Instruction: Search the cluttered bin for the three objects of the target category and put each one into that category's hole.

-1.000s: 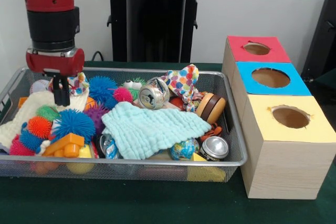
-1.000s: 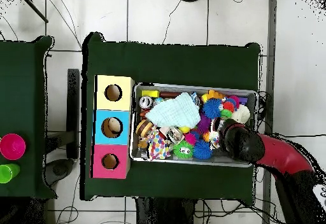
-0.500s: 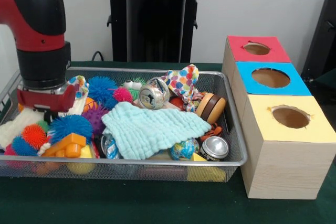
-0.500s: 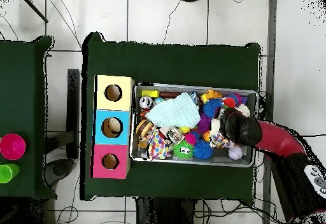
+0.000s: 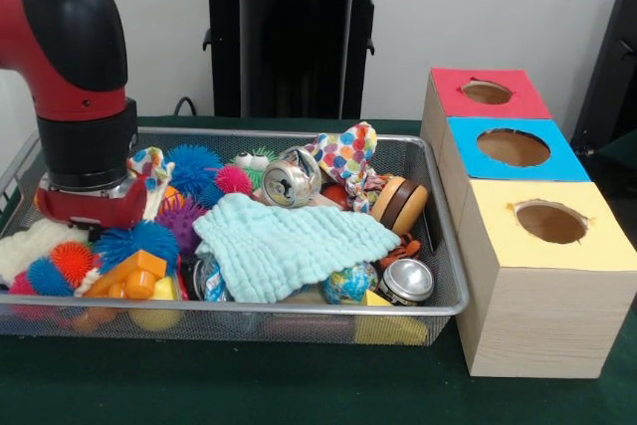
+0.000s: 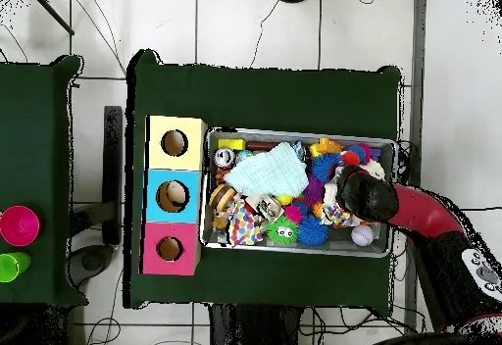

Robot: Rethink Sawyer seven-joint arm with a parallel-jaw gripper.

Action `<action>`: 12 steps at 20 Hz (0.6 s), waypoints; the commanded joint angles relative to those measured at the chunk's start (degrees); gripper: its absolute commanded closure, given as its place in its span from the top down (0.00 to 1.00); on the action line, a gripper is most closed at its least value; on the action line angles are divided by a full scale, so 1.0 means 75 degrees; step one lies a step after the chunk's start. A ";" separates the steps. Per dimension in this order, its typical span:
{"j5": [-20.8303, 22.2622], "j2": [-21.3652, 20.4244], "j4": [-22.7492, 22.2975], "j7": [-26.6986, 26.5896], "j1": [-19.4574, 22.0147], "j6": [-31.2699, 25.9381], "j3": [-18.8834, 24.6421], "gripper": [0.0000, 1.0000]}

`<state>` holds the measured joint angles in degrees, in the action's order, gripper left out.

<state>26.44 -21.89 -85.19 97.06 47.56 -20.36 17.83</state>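
At the left end of the wire mesh bin (image 5: pixel 438 304), seen from the front, the arm (image 5: pixel 78 77) is lowered into the clutter. Its gripper (image 5: pixel 92 231) is buried among the toys; the fingers are closed but hidden, so whether anything is held cannot be told.

Around the wrist, a blue spiky ball (image 5: pixel 139 242) and an orange spiky ball (image 5: pixel 73 259) are seen just in front, a purple one (image 5: pixel 181 216) beside it, and a cream cloth (image 5: pixel 30 244) at the bin's left edge. An orange plastic block (image 5: pixel 129 274) is lying near the front rim.

Mid-bin is covered by a mint cloth (image 5: pixel 289 246), with a crushed can (image 5: pixel 289 181) and a polka-dot fabric piece (image 5: pixel 346 156) behind it. A second can (image 5: pixel 406 281) and a small globe ball (image 5: pixel 348 284) are seen at the front right.

Right of the bin, three wooden boxes are lined up; the red-topped box's hole (image 5: pixel 487 93) is farthest back, well apart from the gripper. Nothing is seen in it.

In the overhead view, the arm (image 6: pixel 431 225) is reaching over the bin's (image 6: pixel 294 132) right end; a pale round toy (image 6: pixel 363 234) is lying just beside it, near the bin corner.
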 commanded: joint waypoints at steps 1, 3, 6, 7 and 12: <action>0.0408 0.1384 0.0041 0.0489 -0.0294 0.0443 -0.0277 0.00; 0.0237 0.1360 -0.0272 0.0735 -0.0382 0.0467 -0.0290 0.00; -0.0005 0.1234 -0.0730 0.1120 -0.0545 0.0524 -0.0331 0.00; -0.0086 0.1166 -0.0872 0.1243 -0.0615 0.0537 -0.0357 0.00; -0.0466 0.0968 -0.1339 0.1712 -0.0945 0.0710 -0.0519 0.00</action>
<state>24.83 -22.42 -85.81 97.06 44.23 -18.99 14.36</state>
